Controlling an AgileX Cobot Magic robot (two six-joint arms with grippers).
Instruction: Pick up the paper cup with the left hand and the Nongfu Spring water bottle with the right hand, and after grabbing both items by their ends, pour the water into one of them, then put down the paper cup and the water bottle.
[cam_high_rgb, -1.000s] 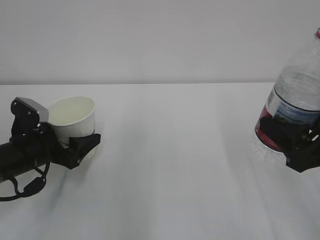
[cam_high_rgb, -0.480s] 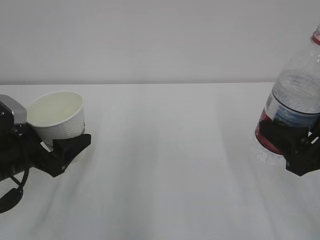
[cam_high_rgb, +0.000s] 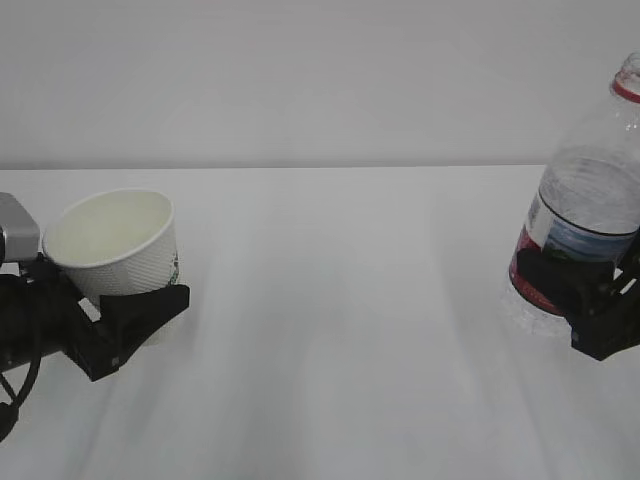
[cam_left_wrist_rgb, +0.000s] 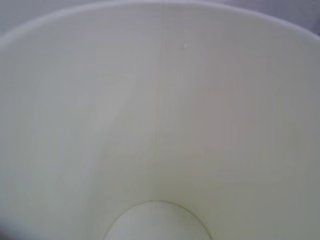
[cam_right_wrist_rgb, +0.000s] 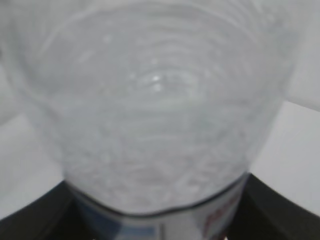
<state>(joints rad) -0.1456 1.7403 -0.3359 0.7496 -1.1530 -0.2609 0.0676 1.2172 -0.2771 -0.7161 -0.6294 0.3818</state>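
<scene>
The left gripper (cam_high_rgb: 135, 310) is clamped on the cup (cam_high_rgb: 115, 245), the right gripper (cam_high_rgb: 600, 300) on the bottle (cam_high_rgb: 585, 215); bare white table (cam_high_rgb: 350, 330) lies between them.

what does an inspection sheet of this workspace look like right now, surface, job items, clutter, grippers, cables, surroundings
surface: white table, bare between the two arms
paper cup: white, tilted toward the camera, clamped near its base; the left wrist view shows its cream inside dry and empty
Nongfu Spring water bottle: clear, leaning, red neck ring at the top, water inside, gripped at the red-and-white label
clutter: nothing seen
left gripper: shut on the cup, at the far left
right gripper: shut on the bottle, at the far right edge
cables: black cable loop under the left arm
surroundings: plain pale wall behind the table, nothing else seen
</scene>
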